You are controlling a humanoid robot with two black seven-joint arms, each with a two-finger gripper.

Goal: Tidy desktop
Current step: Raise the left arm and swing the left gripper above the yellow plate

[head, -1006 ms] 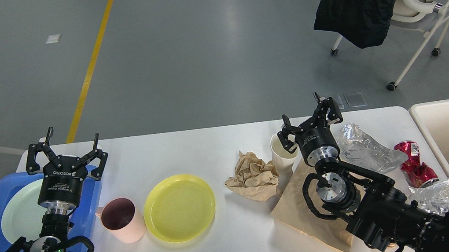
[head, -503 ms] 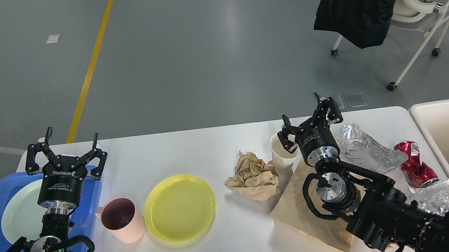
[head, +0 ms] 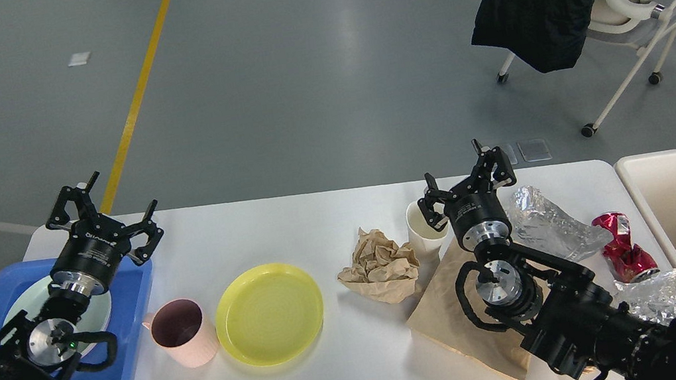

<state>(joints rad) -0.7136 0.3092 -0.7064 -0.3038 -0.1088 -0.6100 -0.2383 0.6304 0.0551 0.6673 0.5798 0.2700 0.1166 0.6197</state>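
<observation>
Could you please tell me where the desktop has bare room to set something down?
The desktop is bare along its far edge and along the near edge, between the yellow plate and the flat brown paper. The right end is crowded: crumpled paper, white cup, foil, crushed red can.

Both arms are black, built of round jointed segments. Each wrist has a silver metal ring and a looped black cable. The left gripper and right gripper are black linkage fingers with small white lettering on the body.
</observation>
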